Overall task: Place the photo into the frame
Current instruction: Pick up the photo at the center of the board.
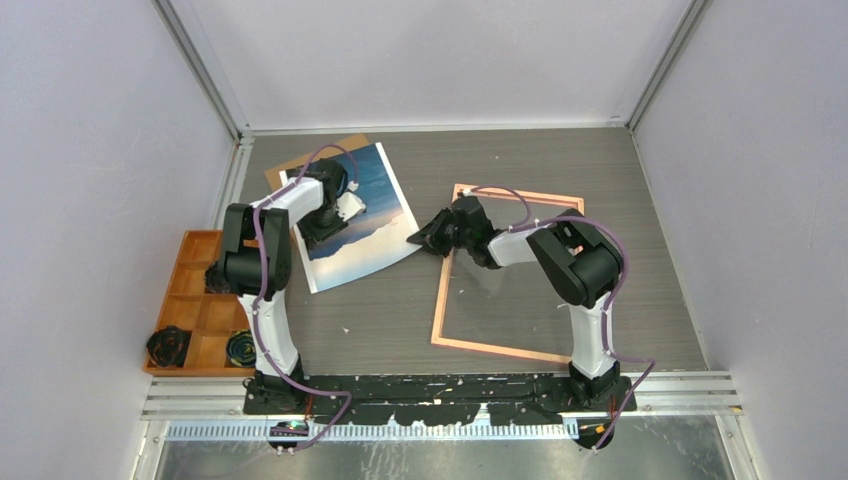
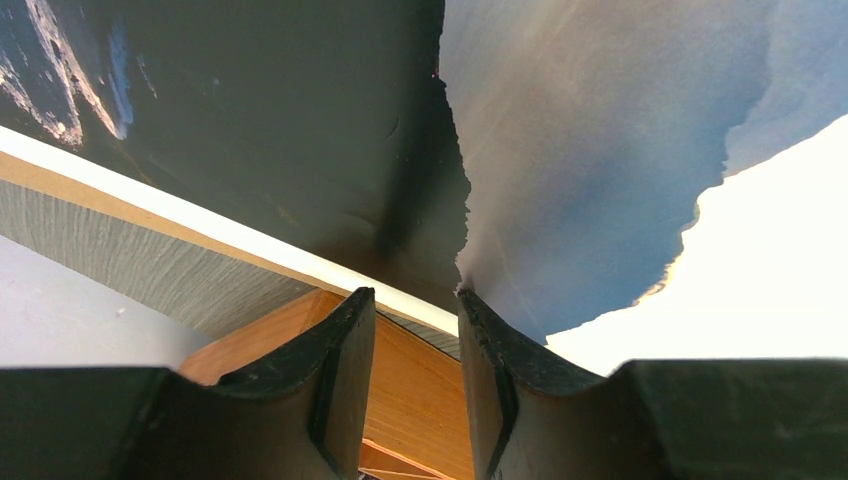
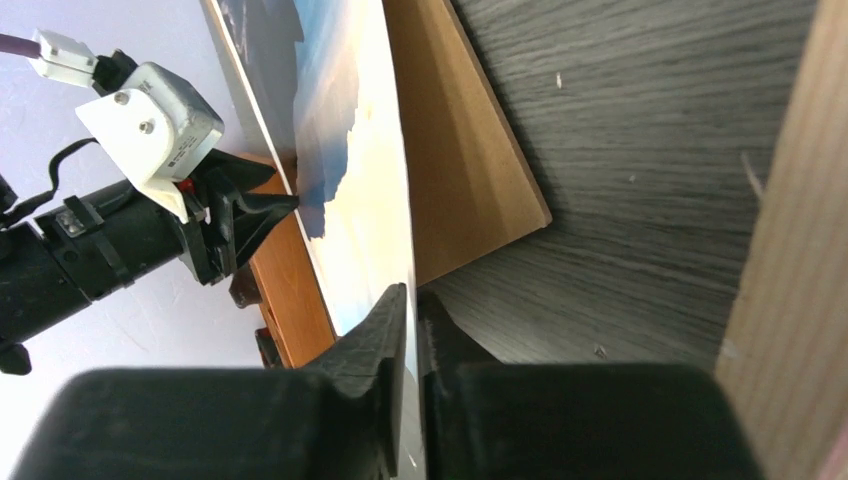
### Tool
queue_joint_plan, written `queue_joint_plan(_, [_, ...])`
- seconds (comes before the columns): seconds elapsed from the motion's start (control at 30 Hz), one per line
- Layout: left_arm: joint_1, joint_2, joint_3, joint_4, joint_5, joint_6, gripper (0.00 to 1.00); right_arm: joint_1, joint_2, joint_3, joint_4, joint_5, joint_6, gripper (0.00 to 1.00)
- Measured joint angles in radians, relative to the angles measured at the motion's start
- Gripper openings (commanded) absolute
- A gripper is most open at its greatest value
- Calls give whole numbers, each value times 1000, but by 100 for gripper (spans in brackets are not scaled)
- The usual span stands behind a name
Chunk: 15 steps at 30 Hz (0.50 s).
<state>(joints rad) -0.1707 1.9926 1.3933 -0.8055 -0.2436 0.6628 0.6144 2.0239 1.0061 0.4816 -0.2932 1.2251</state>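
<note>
The photo point(image 1: 365, 200) lies face up at the far left of the table, partly over a brown backing board point(image 1: 345, 145). My right gripper point(image 1: 416, 241) is shut on the photo's near right corner; in the right wrist view the print point(image 3: 350, 170) runs out from between the closed jaws point(image 3: 412, 300). My left gripper point(image 1: 312, 236) is open at the photo's left edge. In the left wrist view its fingers point(image 2: 415, 300) stand apart, with the print point(image 2: 600, 150) just ahead of them. The pink frame point(image 1: 500, 351) lies flat to the right, and its edge shows in the right wrist view point(image 3: 785, 250).
An orange compartment tray point(image 1: 185, 240) stands at the left table edge, with two black round parts point(image 1: 170, 345) in its near cells. The backing board point(image 3: 460, 170) sticks out beyond the photo. Enclosure walls stand on three sides.
</note>
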Motion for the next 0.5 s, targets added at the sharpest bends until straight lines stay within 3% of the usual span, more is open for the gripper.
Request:
queue_joint_plan(0.1, [0, -1, 0, -1, 0, 0, 40, 2, -2, 10, -31, 5, -16, 1])
queue_joint_plan(0.17, [0, -2, 0, -3, 0, 0, 48, 2, -6, 11, -48, 8, -21, 1])
queue_joint_plan(0.23, [1, -2, 6, -12, 0, -3, 63, 2, -16, 11, -61, 7, -23, 1])
queue_joint_plan(0.27, [2, -2, 12, -19, 2, -5, 88, 2, -24, 11, -66, 8, -26, 1])
queue_joint_plan(0.3, [9, -2, 21, -32, 6, -13, 98, 3, -36, 11, -72, 9, -31, 1])
queue_joint_plan(0.5, [84, -3, 197, -147, 153, -130, 100, 2, -264, 18, -254, 70, -200, 1])
